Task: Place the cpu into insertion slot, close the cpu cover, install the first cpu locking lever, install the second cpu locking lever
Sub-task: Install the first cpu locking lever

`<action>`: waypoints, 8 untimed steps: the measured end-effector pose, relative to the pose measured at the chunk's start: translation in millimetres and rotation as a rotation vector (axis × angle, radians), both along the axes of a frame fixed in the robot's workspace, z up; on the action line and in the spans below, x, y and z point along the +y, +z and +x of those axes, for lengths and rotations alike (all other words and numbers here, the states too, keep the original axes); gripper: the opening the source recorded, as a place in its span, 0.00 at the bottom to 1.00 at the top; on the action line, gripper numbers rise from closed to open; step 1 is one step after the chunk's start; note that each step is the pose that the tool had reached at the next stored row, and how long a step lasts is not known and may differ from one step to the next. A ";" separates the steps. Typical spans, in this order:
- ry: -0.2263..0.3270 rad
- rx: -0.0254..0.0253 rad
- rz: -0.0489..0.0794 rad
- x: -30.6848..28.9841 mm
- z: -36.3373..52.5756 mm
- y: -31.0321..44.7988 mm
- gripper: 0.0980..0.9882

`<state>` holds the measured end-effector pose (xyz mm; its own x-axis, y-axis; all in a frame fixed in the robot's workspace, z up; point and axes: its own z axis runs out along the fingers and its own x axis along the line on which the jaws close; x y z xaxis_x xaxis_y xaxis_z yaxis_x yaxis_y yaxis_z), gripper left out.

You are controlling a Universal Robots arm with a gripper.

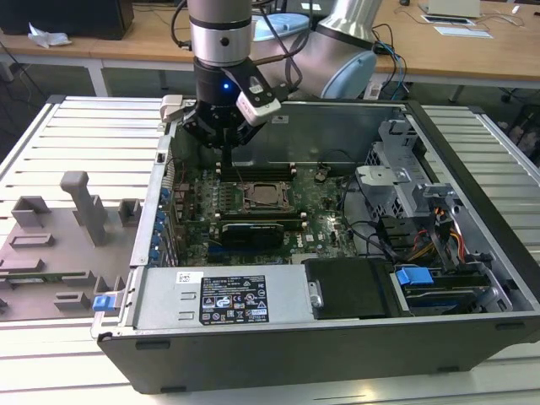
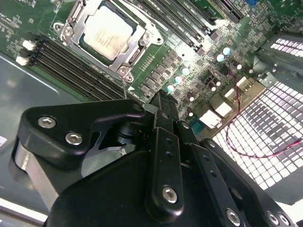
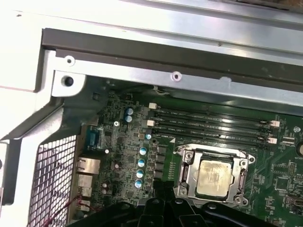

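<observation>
Pale silver metal marks the cpu (image 2: 105, 33), which sits flat in the insertion slot (image 1: 268, 199) on the motherboard (image 1: 325, 211). The cpu cover (image 2: 135, 53) lies down around it, its window framing the chip. The gripper (image 2: 161, 97) hangs above the board near the socket's corner, its black fingers clenched together with nothing visibly between them. In the second wrist view a thin metal rod (image 2: 124, 85), probably a locking lever, rises from that corner towards the fingertips; whether it touches them I cannot tell.

The work looks to be at the lever stage. To do it well, the closed tip should bear on the rod near its free end, push it down in a smooth arc and tuck it sideways under its catch, with the cover kept flat and the chip unloaded.

Room is tight. Long black memory slots (image 2: 71, 66) run just beside the socket, and a row of capacitors (image 2: 184, 71) stands near its other flank. The grey case wall (image 3: 156, 75) rises close behind, and a red wire (image 2: 232, 132) loops near the mesh. The space straight above the socket is open.
</observation>
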<state>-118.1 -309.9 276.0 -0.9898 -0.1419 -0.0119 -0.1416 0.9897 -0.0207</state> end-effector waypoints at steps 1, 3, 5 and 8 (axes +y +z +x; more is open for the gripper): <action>0.000 -0.0001 0.000 1.4 -0.8 -0.1 0.01; 0.000 0.0000 0.000 8.6 -3.9 -1.2 0.01; 0.000 -0.0001 0.000 13.3 -5.0 -4.8 0.01; -0.004 -0.0001 0.000 15.8 -5.0 -8.3 0.01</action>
